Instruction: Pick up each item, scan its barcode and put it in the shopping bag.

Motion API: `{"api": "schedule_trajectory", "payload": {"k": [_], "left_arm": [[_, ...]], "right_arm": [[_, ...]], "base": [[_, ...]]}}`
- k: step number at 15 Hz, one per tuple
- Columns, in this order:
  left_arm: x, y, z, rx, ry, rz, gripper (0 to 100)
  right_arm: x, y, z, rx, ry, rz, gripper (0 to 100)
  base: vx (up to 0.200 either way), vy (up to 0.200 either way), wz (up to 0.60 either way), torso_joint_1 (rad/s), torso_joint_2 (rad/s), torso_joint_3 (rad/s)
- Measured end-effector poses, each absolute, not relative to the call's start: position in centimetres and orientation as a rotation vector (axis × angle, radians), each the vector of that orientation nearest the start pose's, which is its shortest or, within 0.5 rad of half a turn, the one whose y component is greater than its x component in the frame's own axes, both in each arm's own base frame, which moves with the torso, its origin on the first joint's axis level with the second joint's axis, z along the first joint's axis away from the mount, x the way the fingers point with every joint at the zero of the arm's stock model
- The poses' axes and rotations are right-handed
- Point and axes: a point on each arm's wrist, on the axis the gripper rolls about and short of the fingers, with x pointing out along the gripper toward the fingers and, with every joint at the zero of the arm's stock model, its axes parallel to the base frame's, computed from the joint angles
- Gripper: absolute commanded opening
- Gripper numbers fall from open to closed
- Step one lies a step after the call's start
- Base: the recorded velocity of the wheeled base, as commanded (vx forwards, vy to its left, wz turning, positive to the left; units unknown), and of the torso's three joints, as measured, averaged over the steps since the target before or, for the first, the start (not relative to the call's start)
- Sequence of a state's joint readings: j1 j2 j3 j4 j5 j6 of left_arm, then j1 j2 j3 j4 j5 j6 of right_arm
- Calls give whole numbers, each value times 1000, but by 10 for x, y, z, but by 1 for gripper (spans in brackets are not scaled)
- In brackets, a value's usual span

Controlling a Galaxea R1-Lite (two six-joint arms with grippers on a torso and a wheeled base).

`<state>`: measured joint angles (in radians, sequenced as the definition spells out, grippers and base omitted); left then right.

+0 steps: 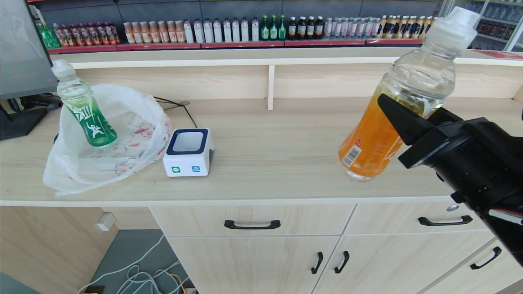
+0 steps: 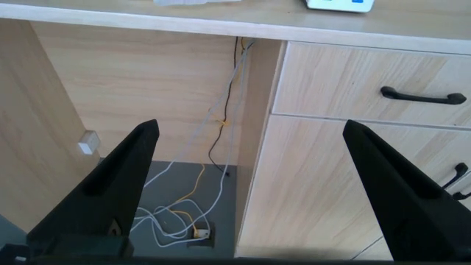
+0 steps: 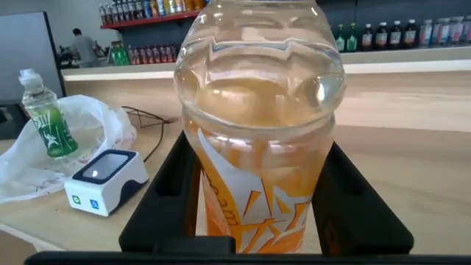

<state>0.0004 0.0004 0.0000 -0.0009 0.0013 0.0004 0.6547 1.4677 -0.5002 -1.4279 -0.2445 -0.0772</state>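
A light wooden counter (image 1: 265, 163) runs across the head view, with drawers and cupboard doors below it. At the right of the frame, the right gripper (image 1: 408, 110) holds an orange drink bottle (image 1: 367, 139), its black fingers (image 1: 402, 118) closed on the bottle's middle. The bottle is tilted, with its white cap towards the upper right corner and its base well above the counter. The base does not touch the wood. A barcode (image 1: 351, 155) on the orange label faces the camera. In the right wrist view the same bottle stands between the two fingers, clear at the top and orange below.

At the left of the frame a white plastic shopping bag (image 1: 135, 122) lies crumpled and open on the counter. A green-labelled bottle (image 1: 88, 114) stands in it, leaning slightly. Just beside the bag, towards the centre, sits a small white box scanner (image 1: 188, 152) with a dark-framed window on top. The scanner is well apart from the orange bottle. A dark monitor (image 1: 20, 45) fills the upper left corner, and a shelf of bottles (image 1: 245, 28) lines the back wall.

The left gripper (image 2: 250, 169) hangs higher than the counter's edge, in front of the cabinet, its fingers spread wide with nothing between them. Beyond it are a drawer handle (image 2: 425, 95) and loose cables (image 2: 184, 206) on the floor.
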Motion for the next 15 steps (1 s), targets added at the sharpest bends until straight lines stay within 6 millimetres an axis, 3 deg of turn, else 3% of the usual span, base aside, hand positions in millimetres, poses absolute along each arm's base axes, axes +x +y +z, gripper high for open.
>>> {"api": "schedule_trajectory", "payload": {"k": [15], "left_arm": [[-23, 0, 76, 0, -1, 2, 100]], "right_arm": [[189, 128, 244, 122, -453, 360, 0]], "base": [[0, 200, 0, 1, 2, 3]]}}
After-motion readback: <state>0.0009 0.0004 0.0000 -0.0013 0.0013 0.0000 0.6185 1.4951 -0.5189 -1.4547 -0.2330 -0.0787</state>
